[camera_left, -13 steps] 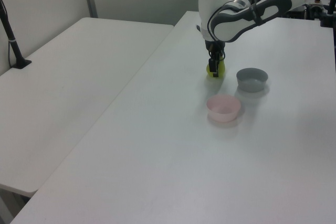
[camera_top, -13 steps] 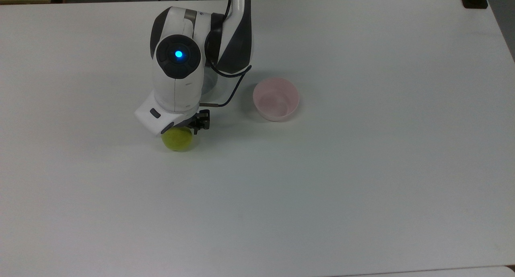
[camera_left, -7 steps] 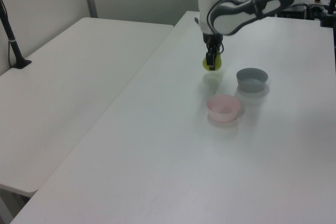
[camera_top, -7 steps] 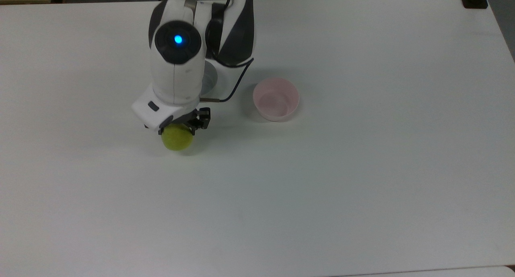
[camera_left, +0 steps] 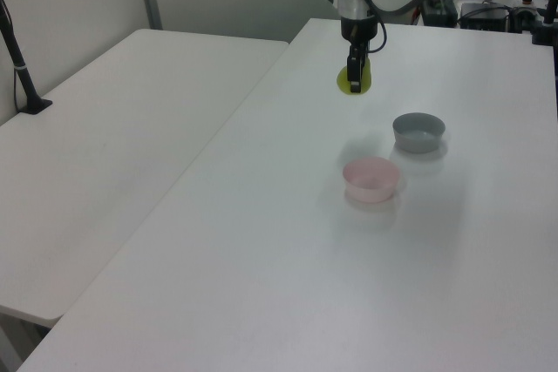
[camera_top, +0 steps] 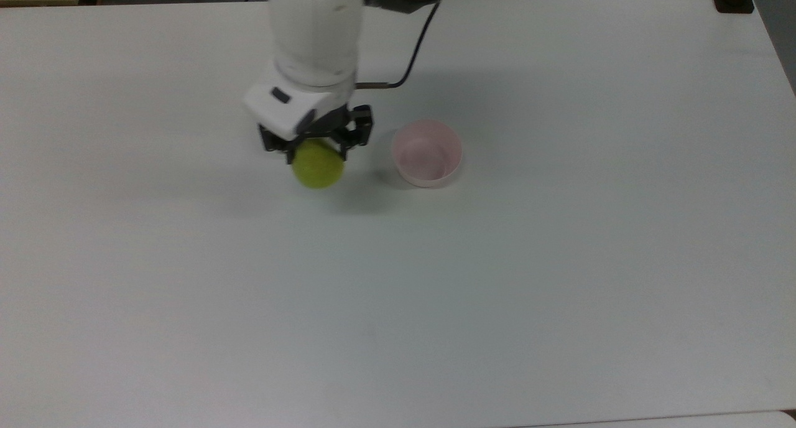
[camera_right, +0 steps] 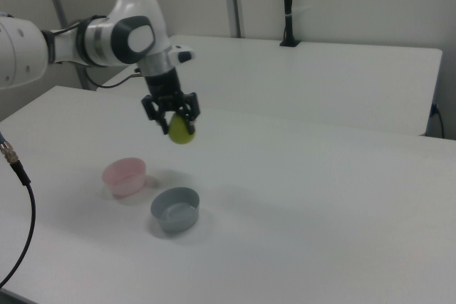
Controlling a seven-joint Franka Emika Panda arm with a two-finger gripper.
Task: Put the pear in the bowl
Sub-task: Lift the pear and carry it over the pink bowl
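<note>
Gripping the yellow-green pear [camera_top: 318, 163] by its upper half, the gripper [camera_top: 316, 145] hangs at nine o'clock of the pink bowl [camera_top: 426, 153]; the smooth, rounded fruit looks light but slippery.

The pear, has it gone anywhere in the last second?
Yes. The pear, shut in the end effector, has risen off the table and moved toward the pink bowl, rightward in the top view.
</note>
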